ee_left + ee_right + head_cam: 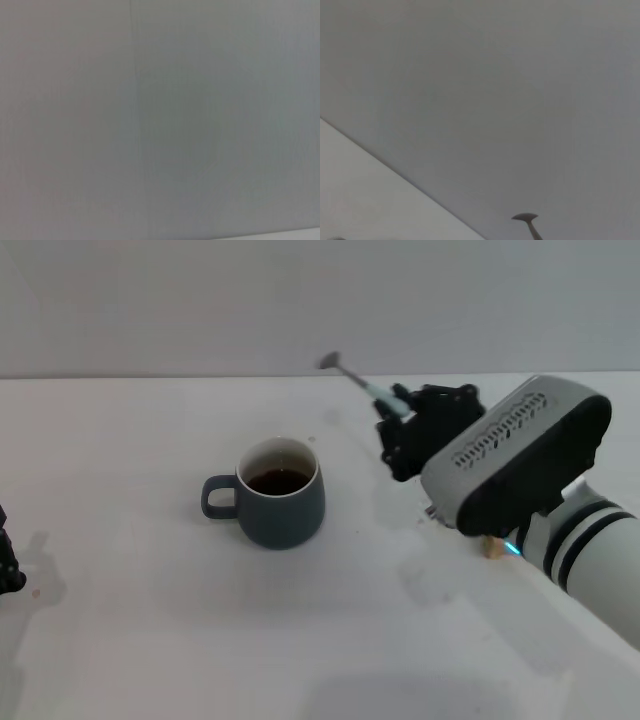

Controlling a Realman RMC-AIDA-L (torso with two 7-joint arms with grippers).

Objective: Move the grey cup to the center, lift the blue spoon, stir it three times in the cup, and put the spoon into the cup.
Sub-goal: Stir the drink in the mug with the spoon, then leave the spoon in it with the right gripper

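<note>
The right gripper grips the blue spoon by its pale handle, holding it in the air above the white table, to the right of and beyond the grey cup. The spoon is tilted, its metal bowl pointing up and away from the robot toward the wall (the right wrist view catches only that bowl and a bit of the neck against the grey wall). The fingers are clamped tight on the handle, with nothing else touching them.

The grey cup stands upright near the middle of the table, well apart from the spoon, its loop handle turned toward the robot's left and dark brown liquid showing inside its white interior.

A small wooden block peeks out on the table just under the right arm.

The left gripper sits at the far left edge of the head view, low by the table; whether it is open cannot be told.
</note>
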